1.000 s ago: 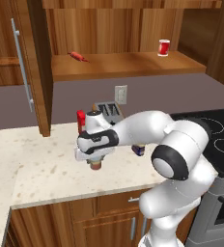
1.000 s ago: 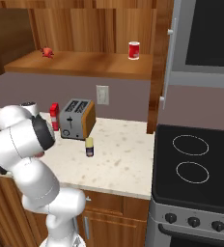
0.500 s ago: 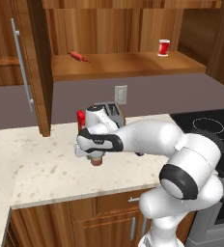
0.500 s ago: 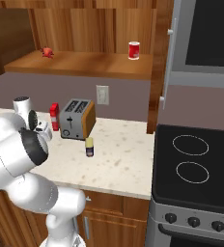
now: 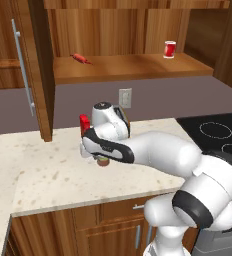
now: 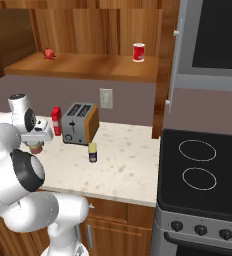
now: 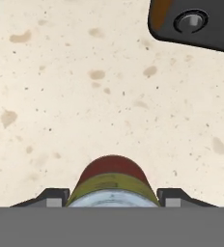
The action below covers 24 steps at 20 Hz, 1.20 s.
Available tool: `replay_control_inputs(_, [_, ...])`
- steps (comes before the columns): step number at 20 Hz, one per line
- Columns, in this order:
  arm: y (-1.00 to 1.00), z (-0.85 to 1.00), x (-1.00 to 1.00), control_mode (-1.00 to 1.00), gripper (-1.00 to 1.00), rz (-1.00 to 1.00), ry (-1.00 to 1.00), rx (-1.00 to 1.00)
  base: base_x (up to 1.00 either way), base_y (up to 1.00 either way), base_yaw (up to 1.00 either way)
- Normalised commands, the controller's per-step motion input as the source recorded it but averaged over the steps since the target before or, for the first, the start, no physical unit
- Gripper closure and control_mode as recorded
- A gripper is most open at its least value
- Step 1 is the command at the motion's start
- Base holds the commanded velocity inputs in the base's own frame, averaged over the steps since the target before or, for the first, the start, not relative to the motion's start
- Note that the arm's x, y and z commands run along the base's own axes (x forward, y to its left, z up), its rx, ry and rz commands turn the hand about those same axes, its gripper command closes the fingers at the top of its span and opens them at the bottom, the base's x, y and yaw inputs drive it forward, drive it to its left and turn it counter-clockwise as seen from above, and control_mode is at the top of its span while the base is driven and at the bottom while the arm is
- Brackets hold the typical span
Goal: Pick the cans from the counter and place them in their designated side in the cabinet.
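Can with pale top and red lower label sits pinched between the two dark fingertips of the end effector, low in the middle of the hand view, with speckled beige desk spread beneath it. Seen in the left base view hanging under the white hand at centre frame, bottom edge just above the desk; in the right base view tucked below the hand at mid left. Cannot tell from these views whether lifted clear or grazing the stone.

Second can, dark with yellow top, stands upright on the desk in the middle of the right base view, just in front of the toaster and apart from the end effector.

Flat red carton upright at the toaster's left side. Corner of the toaster at upper right of the hand view.

Cabinet shelf across the upper frame, bearing a red cup at right and a small red item at left; open door with long handle at upper left. Black stovetop at right.
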Motion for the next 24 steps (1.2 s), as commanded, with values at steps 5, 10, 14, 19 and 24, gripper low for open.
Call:
replay_control_inputs(5, [-0.16,0.39,-0.13,-1.0,1.0,0.0,-0.07,0.0,0.0,0.0,0.0])
replay_control_inputs(10, [-0.16,0.38,-0.11,-1.0,1.0,0.0,-0.07,0.0,0.0,0.0,0.0])
replay_control_inputs(14, [-0.18,0.39,-0.12,-1.0,1.0,0.0,-0.08,0.0,0.0,0.0,0.0])
replay_control_inputs(19, [-0.2,0.38,-0.14,-1.0,1.0,0.0,-0.08,0.0,0.0,0.0,0.0])
replay_control_inputs(24, [-0.23,0.34,-0.12,-1.0,1.0,0.0,-0.08,0.0,0.0,0.0,0.0])
